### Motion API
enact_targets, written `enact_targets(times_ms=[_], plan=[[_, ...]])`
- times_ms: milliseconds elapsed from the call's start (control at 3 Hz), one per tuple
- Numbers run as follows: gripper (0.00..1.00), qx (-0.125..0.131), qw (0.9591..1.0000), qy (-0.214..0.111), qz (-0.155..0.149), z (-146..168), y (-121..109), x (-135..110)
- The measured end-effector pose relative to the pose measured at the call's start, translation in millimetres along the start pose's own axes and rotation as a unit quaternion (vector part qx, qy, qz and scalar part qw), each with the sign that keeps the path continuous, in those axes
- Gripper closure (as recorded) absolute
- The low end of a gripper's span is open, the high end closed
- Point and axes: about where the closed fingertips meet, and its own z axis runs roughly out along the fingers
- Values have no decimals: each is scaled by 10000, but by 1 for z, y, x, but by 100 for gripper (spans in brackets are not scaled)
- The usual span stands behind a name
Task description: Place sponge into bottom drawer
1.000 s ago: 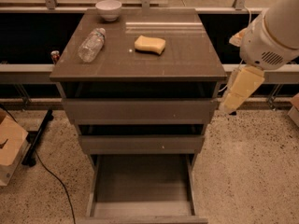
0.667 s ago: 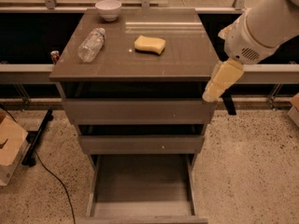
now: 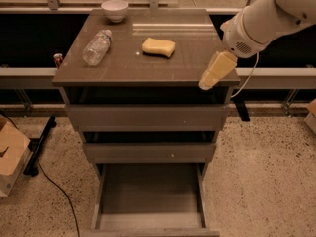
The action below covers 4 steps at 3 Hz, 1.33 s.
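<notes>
Shows the sponge (image 3: 158, 47) lying flat on the cabinet top (image 3: 128, 65), untouched, at 3 o'clock from the clear bottle (image 3: 97, 47) and 5 o'clock from the white bowl (image 3: 114, 9). Puts the gripper (image 3: 213, 74) at 4 o'clock from the sponge, well apart from it, over the top's right front corner, pointing down toward 7 o'clock. Cannot tell whether its jaws are parted or closed. Finds the bottom drawer (image 3: 148, 191) pulled out at 6 o'clock, beneath two shallower drawers (image 3: 148, 117).
</notes>
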Motion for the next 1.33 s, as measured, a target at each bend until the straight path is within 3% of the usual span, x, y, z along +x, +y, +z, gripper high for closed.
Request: enact_targets(times_ms=[333, 667, 1333], plan=[[0, 84, 9998, -177, 81, 21, -19, -6], [0, 83, 9998, -178, 82, 21, -19, -6], [0, -44, 9975, -495, 503, 72, -30, -20]])
